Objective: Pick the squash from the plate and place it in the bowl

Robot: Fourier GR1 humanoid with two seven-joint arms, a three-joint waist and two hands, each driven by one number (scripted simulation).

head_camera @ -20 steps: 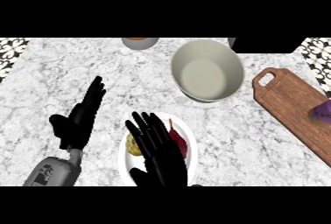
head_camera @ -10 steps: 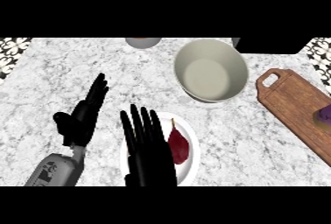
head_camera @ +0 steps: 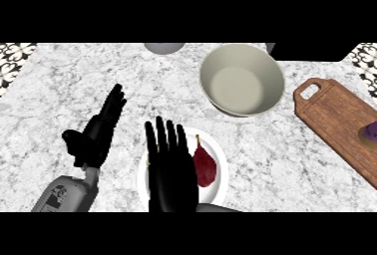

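A white plate [head_camera: 219, 150] lies at the counter's front middle. On its right half rests a dark red, pointed vegetable [head_camera: 205, 167] with a thin stem. My right hand [head_camera: 171, 167] hovers flat over the plate's left half, fingers straight and pointing away, just left of the red vegetable and holding nothing. A sliver of yellow [head_camera: 149, 162] peeks out at the hand's left edge; whatever else lies under the palm is hidden. The cream bowl [head_camera: 242, 79] stands beyond the plate to the right. My left hand [head_camera: 95, 135] rests open at the left, fingers up.
A wooden cutting board [head_camera: 335, 119] lies at the right with a purple object [head_camera: 368, 132] on it. A grey cup [head_camera: 163, 47] stands at the far edge. A dark appliance [head_camera: 309, 50] sits behind the bowl.
My right hand has straightened its fingers and shifted slightly left over the plate, uncovering the dark red vegetable. The left hand stays as it was.
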